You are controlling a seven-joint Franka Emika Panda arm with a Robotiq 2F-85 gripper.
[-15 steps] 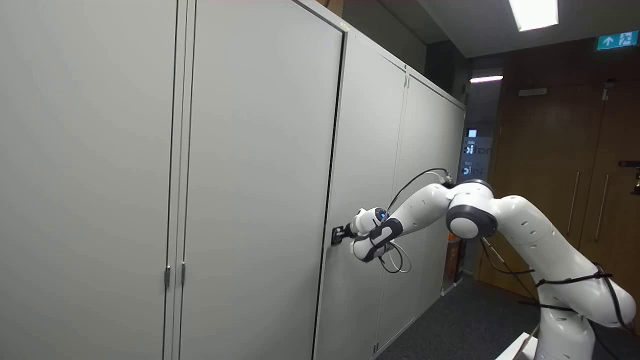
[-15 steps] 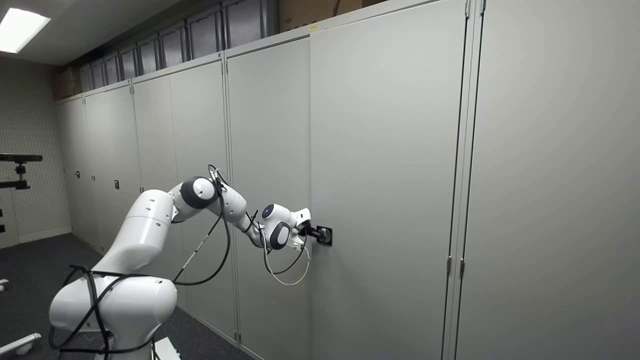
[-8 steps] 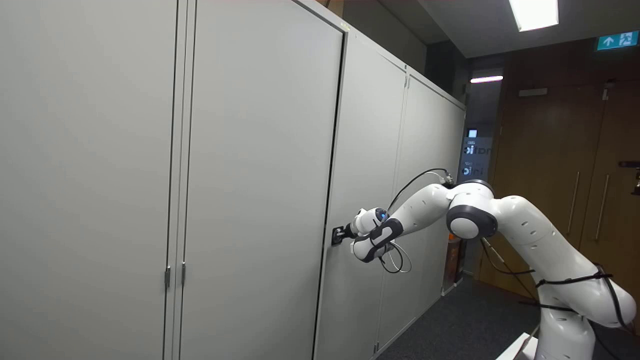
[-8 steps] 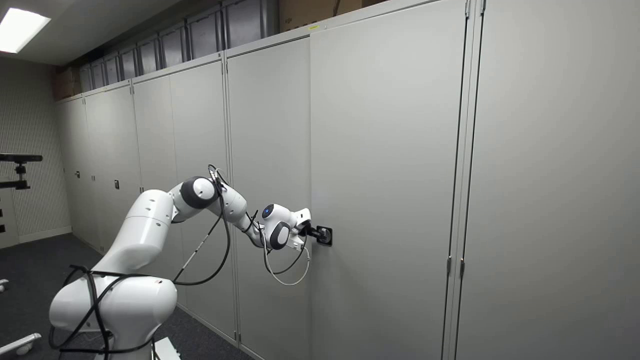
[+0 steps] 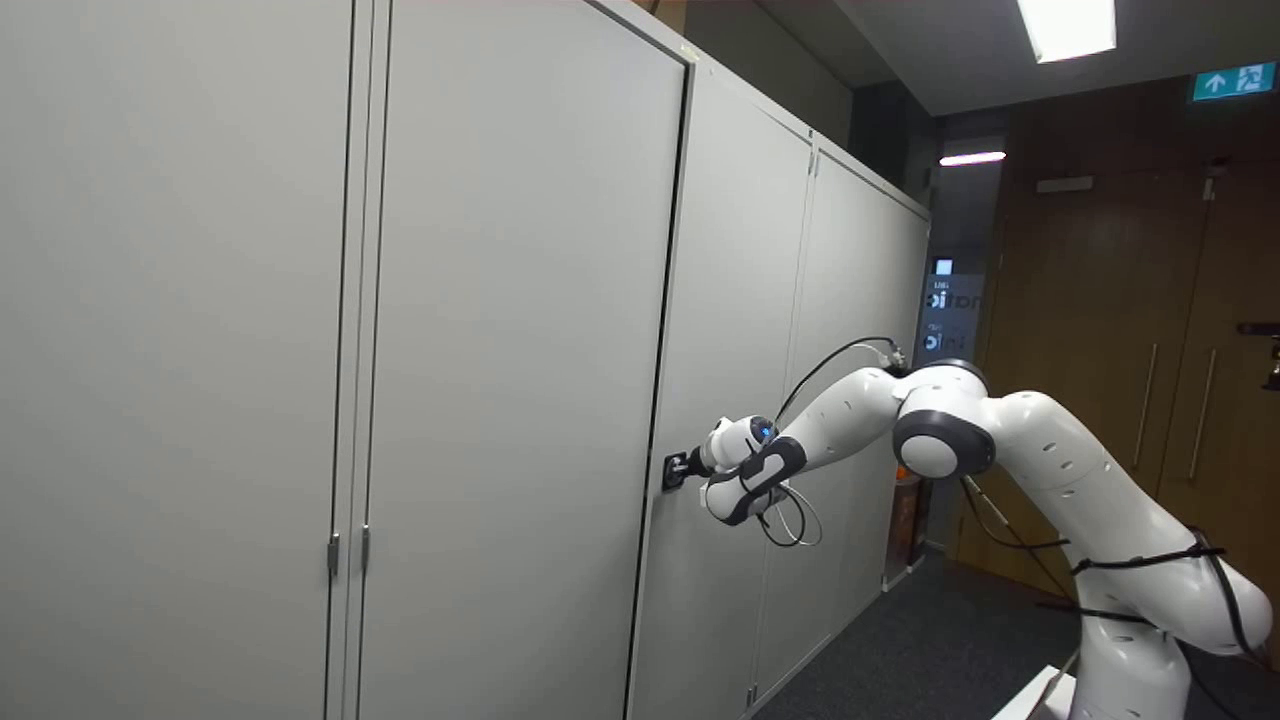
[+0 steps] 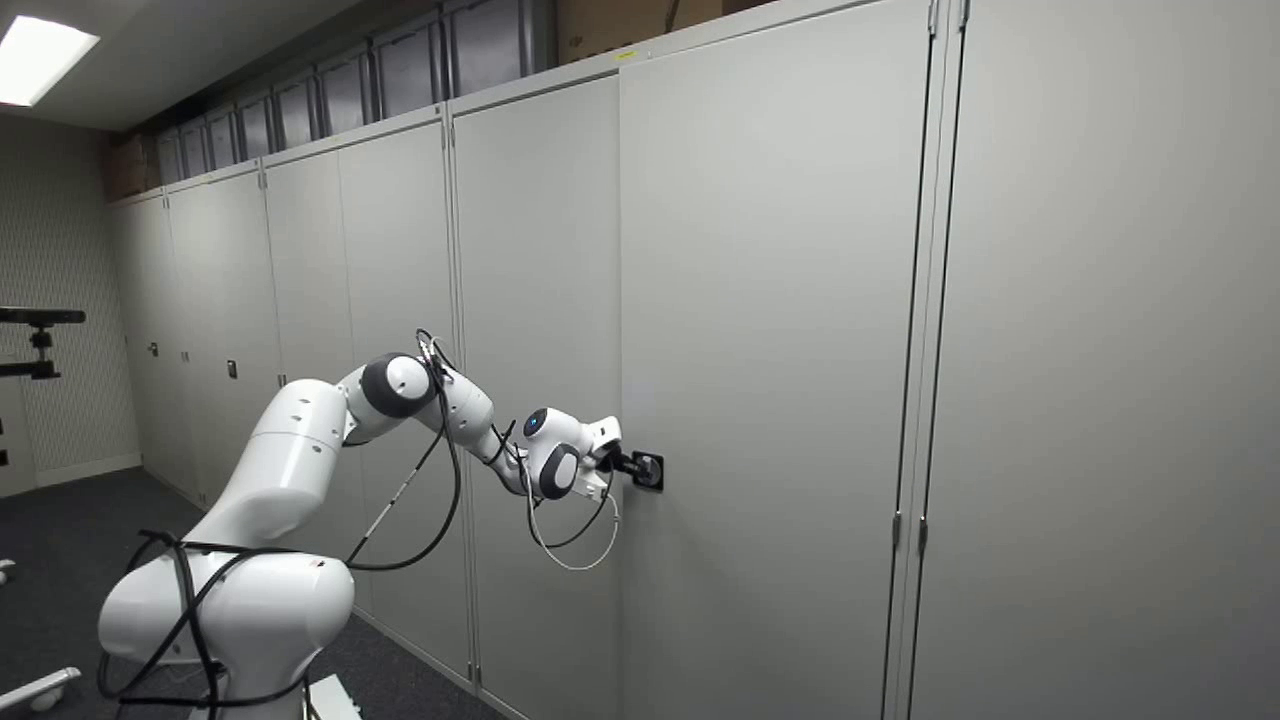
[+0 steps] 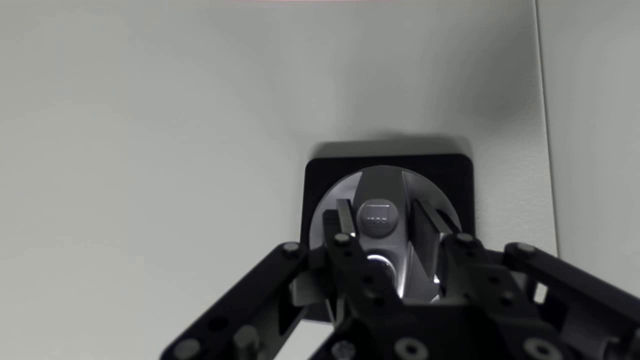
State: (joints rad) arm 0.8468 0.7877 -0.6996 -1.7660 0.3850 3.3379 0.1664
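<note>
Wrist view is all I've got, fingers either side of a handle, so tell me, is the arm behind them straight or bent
Observer: Bent: in both exterior views the arm folds at the elbow behind the gripper.
Operator: Anything hanging under it?
Observer: Yes, a white cable hangs in a loop below the wrist.
Operator: Does anything else match this handle?
Observer: In an exterior view, what looks like a second handle sits on a cabinet farther along.

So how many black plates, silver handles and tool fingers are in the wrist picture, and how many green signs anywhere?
Black plate: 1
Silver handle: 1
Tool fingers: 2
Green exit sign, in an exterior view: 1
Total: 5
</note>
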